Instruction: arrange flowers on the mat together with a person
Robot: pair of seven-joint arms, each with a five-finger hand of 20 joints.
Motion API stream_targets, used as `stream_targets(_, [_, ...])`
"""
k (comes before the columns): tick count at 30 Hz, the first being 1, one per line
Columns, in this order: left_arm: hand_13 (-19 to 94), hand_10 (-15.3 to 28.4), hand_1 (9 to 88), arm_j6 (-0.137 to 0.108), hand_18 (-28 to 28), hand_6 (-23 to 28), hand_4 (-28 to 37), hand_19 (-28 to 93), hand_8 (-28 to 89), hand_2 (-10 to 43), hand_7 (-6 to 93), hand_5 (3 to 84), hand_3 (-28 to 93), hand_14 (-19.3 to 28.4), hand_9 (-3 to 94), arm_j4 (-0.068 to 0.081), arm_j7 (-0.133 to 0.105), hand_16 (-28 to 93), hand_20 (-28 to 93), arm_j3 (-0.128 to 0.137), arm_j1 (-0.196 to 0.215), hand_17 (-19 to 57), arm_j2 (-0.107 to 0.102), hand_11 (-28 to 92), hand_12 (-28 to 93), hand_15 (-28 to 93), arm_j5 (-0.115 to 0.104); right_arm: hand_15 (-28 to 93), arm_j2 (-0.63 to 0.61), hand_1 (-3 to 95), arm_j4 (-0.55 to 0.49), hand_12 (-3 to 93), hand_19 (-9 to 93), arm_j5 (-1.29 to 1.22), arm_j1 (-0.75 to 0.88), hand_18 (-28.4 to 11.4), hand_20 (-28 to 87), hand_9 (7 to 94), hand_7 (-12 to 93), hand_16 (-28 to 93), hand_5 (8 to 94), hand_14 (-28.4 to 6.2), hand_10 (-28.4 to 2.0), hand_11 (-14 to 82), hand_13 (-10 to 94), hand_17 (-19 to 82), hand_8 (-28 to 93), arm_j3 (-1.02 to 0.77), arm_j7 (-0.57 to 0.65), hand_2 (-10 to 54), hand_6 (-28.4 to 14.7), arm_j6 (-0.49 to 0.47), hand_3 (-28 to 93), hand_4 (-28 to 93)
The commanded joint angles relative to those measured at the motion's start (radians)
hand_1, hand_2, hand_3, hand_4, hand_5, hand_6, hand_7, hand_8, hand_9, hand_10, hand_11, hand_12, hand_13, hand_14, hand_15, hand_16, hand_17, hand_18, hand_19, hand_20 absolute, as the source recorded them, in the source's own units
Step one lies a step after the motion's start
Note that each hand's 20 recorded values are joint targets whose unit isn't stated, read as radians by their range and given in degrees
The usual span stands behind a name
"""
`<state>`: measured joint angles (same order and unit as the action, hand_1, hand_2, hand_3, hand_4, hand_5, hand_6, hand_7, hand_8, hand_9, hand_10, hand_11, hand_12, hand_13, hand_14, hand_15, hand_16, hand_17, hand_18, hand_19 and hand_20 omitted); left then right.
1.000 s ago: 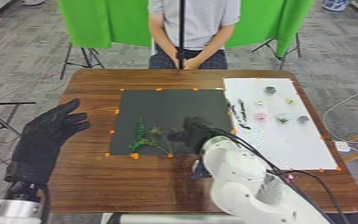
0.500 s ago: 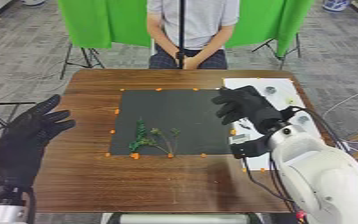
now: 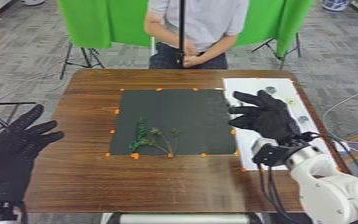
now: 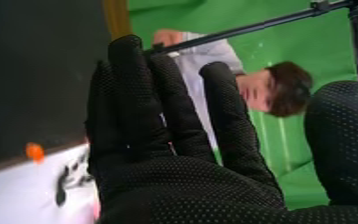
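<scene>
Green sprigs (image 3: 141, 134) on black mat (image 3: 175, 112), near-left corner, right hand (image 3: 271, 121) over white sheet (image 3: 246, 84), by mat's right edge, fingers wide, left hand (image 3: 12, 150) near left edge of table (image 3: 175, 182), fingers spread

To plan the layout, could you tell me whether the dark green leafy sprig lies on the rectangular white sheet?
No, the sprig lies on the dark square mat.

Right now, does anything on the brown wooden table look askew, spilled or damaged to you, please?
Nothing stands out. The leafy green sprigs lie on the square dark mat, which sits flat beside the white rectangular sheet. The black-gloved right hand hides part of that sheet, so I cannot judge everything there.
</scene>
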<state>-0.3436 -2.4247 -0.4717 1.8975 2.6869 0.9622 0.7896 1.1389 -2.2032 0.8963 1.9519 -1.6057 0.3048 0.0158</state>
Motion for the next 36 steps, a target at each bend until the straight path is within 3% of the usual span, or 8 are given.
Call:
stream_targets(1, [27,18.8,11.7,0.011,23.8,4.9,-28.3,50,-10,5.8,13.8,36.5,75,28.3,37.4,0.013,0.0,-9,11,-0.037,-0.032,-9.3,-0.01,24,12,57,-0.008,56,0.017,15.8,0.01,15.0,63,0.025,-0.009,-27.4,9,49.1,9,8,47.6,-24.1,-22.5,15.8,42,11,-9,0.011,-0.033,11.6,-4.6,-0.027,71,-24])
stream_targets(10, [27,18.8,11.6,0.003,23.5,5.5,-28.3,48,-10,5.9,13.5,36.4,76,28.2,36.8,0.02,0.007,-9,12,-0.07,-0.08,-9.3,-0.036,24,12,56,-0.008,55,0.018,15.1,0.018,15.2,61,0.026,-0.01,-27.5,11,48.6,9,8,47.4,-24.0,-22.3,15.4,42,11,-9,0.012,-0.043,11.3,-4.4,-0.031,72,-25])
stream_targets(13, [27,18.9,11.8,0.014,23.5,5.7,-28.3,48,-10,5.9,13.4,36.3,76,28.2,36.6,0.021,0.031,-9,13,-0.075,-0.097,-9.4,-0.03,24,12,56,0.004,55,0.013,15.0,0.013,15.3,61,0.037,-0.009,-27.6,12,48.8,10,8,47.5,-24.2,-22.3,15.5,42,11,-9,0.018,-0.035,11.3,-4.2,-0.012,72,-25])
stream_targets(16, [27,19.0,12.1,0.012,23.5,5.8,-28.3,48,-10,5.6,13.5,36.3,76,28.2,36.5,0.019,0.049,-9,13,-0.077,-0.099,-9.4,-0.03,24,12,56,0.009,56,0.013,14.9,0.016,15.3,61,0.022,-0.012,-27.9,12,49.2,10,8,47.7,-24.3,-22.3,15.7,42,11,-9,0.022,-0.034,11.3,-4.3,-0.01,72,-24])
stream_targets(24, [27,19.1,13.2,-0.008,23.5,6.2,-28.3,48,-10,5.3,13.8,36.3,76,28.2,36.2,0.01,0.068,-9,14,-0.085,-0.099,-9.3,-0.037,24,12,56,0.006,56,0.014,15.1,0.013,15.2,61,0.036,-0.01,-28.2,13,49.5,10,8,47.9,-24.1,-22.3,15.9,43,11,-9,0.02,-0.016,11.3,-4.3,-0.003,72,-24])
stream_targets(31, [27,19.2,13.5,-0.006,23.5,6.6,-28.3,48,-10,5.1,14.1,36.4,77,28.2,36.1,0.008,0.081,-9,14,-0.084,-0.107,-9.3,-0.033,24,12,56,0.01,56,0.02,15.2,0.01,15.2,61,0.034,-0.006,-28.2,13,49.7,10,8,48.1,-23.9,-22.1,16.2,43,12,-9,0.025,-0.011,11.1,-4.3,0.0,72,-24])
stream_targets(32, [27,19.2,13.6,-0.004,23.6,6.7,-28.3,48,-10,5.1,14.1,36.4,77,28.2,36.1,0.006,0.092,-9,14,-0.082,-0.107,-9.2,-0.03,24,12,56,0.011,56,0.024,15.2,0.007,15.2,61,0.035,0.001,-28.2,13,49.8,10,8,48.1,-23.9,-22.1,16.2,43,12,-9,0.022,-0.01,11.1,-4.3,-0.001,72,-24])
stream_targets(36, [27,19.2,13.7,-0.009,23.6,6.9,-28.3,48,-10,5.1,14.4,36.5,77,28.2,36.0,0.005,0.089,-9,14,-0.083,-0.104,-9.3,-0.032,25,12,56,0.011,56,0.025,15.2,0.004,15.2,61,0.037,0.003,-28.1,13,49.8,10,9,48.2,-23.9,-22.1,16.3,43,12,-9,0.02,-0.008,11.1,-4.3,0.003,72,-24])
